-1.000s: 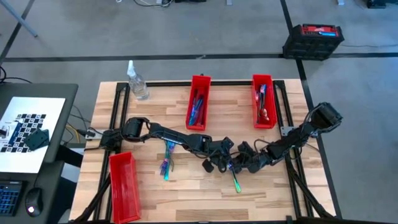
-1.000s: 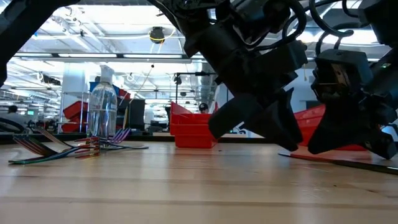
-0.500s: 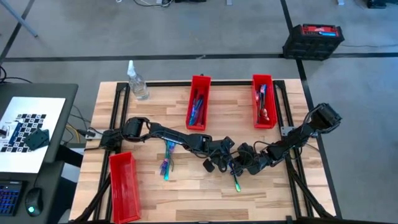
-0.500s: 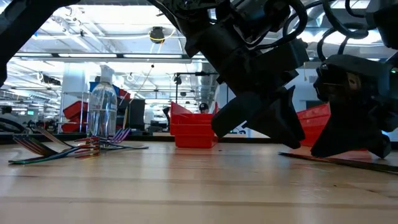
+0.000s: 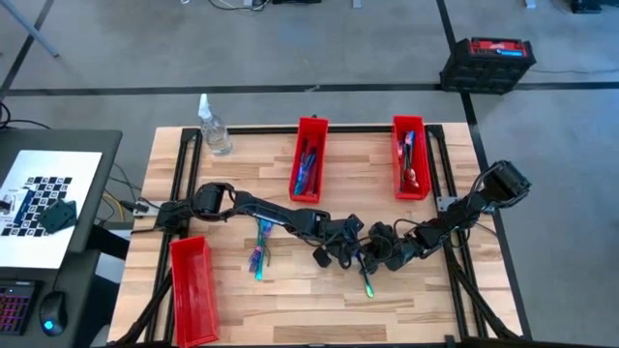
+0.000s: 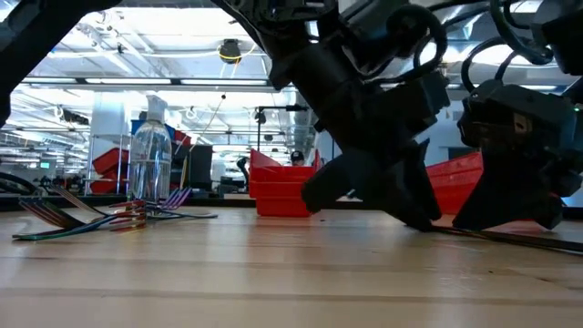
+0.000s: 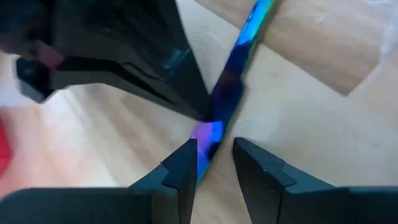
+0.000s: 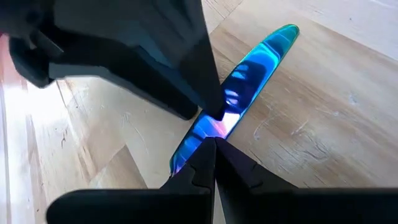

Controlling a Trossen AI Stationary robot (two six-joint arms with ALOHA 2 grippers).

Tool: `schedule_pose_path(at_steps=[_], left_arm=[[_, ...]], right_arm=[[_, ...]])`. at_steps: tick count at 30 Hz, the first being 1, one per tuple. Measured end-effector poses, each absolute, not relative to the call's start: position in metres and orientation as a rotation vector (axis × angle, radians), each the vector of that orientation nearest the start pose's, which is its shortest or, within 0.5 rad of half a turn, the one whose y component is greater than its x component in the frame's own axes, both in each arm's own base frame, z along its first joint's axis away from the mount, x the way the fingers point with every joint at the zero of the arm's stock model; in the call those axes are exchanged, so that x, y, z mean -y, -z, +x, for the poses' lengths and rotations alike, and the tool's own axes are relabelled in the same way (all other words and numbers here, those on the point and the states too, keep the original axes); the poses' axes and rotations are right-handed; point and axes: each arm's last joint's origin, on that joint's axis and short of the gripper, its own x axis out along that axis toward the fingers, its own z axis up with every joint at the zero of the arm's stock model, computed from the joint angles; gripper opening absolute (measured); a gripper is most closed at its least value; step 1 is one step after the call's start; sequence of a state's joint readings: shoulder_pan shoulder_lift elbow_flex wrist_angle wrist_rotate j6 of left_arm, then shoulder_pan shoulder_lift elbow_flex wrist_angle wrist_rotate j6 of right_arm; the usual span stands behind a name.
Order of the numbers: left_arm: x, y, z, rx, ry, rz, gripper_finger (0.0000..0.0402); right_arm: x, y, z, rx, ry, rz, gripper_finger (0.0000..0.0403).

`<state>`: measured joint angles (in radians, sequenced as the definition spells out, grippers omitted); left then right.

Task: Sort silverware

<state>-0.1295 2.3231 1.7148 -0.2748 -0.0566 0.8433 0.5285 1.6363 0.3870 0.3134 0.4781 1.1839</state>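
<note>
Both grippers met at the knife [image 5: 368, 281] on the table [image 5: 426, 300]: left gripper [image 7: 211, 163] straddled it part-open, right gripper [image 8: 211, 163] pinched it.

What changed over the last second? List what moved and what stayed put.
The left pincer came down until its tips reach the tabletop beside the iridescent knife, its fingers open on either side of the handle. The right pincer edged slightly toward it, shut at the knife. The knife, the silverware pile and the red bins stayed put.
</note>
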Motion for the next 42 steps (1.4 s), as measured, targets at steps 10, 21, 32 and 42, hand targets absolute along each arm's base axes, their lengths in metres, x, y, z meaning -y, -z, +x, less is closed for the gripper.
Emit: schedule_pose_path(at_steps=[10,21,32,42], left_arm=[[0.064,-0.126,0.496,-0.770,0.470,1.029,0.0095],[0.059,-0.094,0.505,-0.671,0.611,1.336,0.0095],[0.054,-0.088,0.500,-0.759,0.603,1.152,0.0007],[0.072,-0.134,0.488,-0.856,0.342,0.812,0.0001]], right_arm=[[-0.103,-0.078,0.203,-0.719,0.415,0.657,0.0000],[-0.104,-0.076,0.203,-0.722,0.389,0.612,0.0000],[-0.104,-0.076,0.204,-0.707,0.376,0.609,0.0000],[-0.114,-0.127,0.198,-0.611,0.168,0.730,0.0000]])
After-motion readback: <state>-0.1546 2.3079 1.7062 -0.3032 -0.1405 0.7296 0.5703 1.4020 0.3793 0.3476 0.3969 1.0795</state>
